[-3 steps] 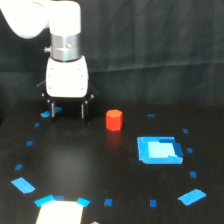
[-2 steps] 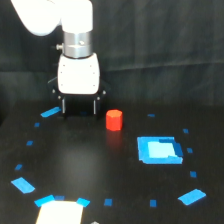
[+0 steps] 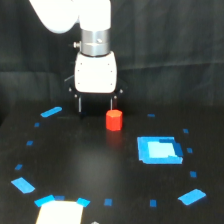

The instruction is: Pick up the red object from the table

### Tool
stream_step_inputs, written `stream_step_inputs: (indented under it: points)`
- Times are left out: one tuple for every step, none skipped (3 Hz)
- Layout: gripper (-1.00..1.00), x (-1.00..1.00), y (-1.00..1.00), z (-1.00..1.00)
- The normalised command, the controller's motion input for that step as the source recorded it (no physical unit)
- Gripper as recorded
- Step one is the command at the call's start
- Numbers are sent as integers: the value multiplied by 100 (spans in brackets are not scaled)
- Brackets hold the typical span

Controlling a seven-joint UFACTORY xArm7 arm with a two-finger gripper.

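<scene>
One red object (image 3: 114,120) sits just below the spread claw (image 3: 95,105).

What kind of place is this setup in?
Probably a robotics lab test bench: a matte black table marked with small blue tape pieces, a dark curtain backdrop, and a white robot arm above a small red block.

You can see a dark curtain (image 3: 175,45) hanging as the backdrop, and a pale rectangular object (image 3: 59,212) at the bottom edge.
</scene>
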Motion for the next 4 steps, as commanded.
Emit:
stream_step_inputs:
  points:
    - [69,100,-100,-52]
    - [86,40,-100,-26]
    - [-100,-100,-31,17]
    - [-51,37,-34,-100]
